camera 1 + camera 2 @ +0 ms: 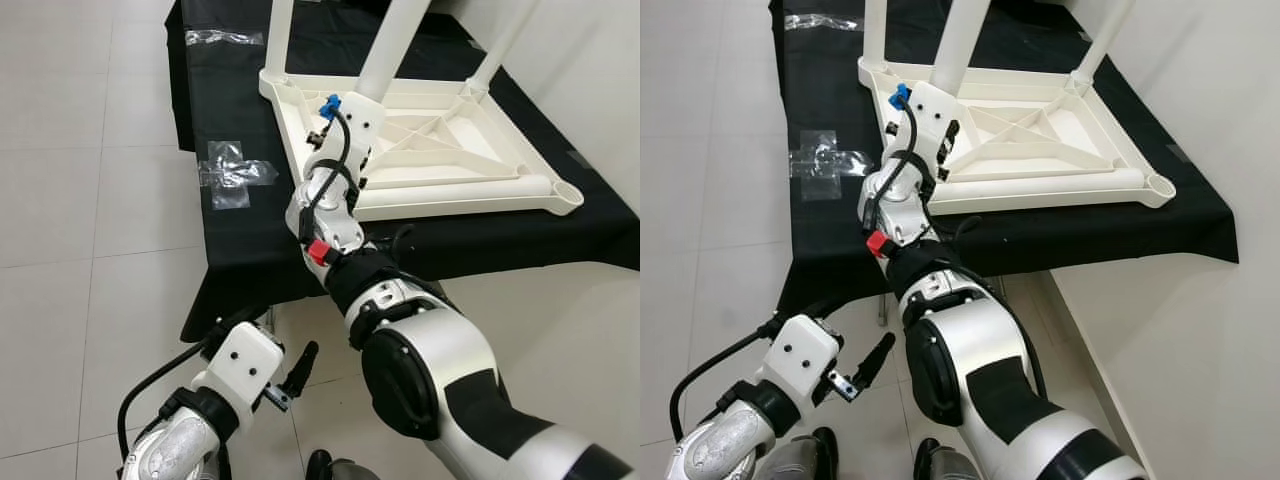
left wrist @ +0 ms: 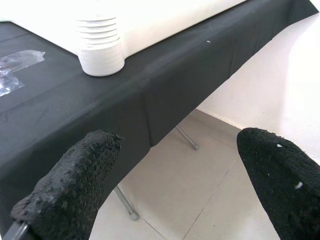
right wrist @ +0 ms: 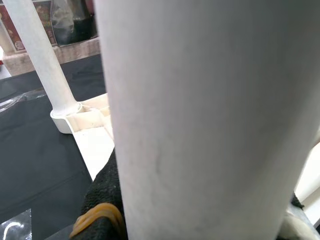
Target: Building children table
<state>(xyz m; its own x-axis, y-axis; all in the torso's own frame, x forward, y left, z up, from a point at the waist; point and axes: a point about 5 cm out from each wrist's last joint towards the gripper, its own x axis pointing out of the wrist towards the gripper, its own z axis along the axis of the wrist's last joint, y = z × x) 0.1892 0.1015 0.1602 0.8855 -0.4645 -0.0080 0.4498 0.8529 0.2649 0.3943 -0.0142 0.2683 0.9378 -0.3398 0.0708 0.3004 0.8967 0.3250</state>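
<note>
A white plastic children's table top (image 1: 450, 150) lies upside down on a work table with a black cloth (image 1: 250, 230). Three round white legs stand up from its corners. The corner at 4 o'clock (image 1: 566, 193) has an open hole and no leg yet.

The right gripper (image 1: 360, 125) reaches up over the near edge of the table top, to the white leg (image 1: 385, 55) at 12 o'clock from the wrist. In the right wrist view this leg (image 3: 200, 120) is very close, with one black finger (image 3: 102, 200) pressed beside it. The other finger hides behind the leg, so I cannot tell for sure how tightly the claw grips. It looks wrapped around the leg.

The leg's long way points straight up, and the claw meets it from the side, near the bottom. I think the job here is to twist or push this leg firmly into its hole.

The left gripper (image 1: 290, 375) hangs low over the floor at 7 o'clock, below the cloth's edge. Its two black fingers (image 2: 75, 185) are spread wide and hold nothing. The right arm is much nearer the table top.
</note>
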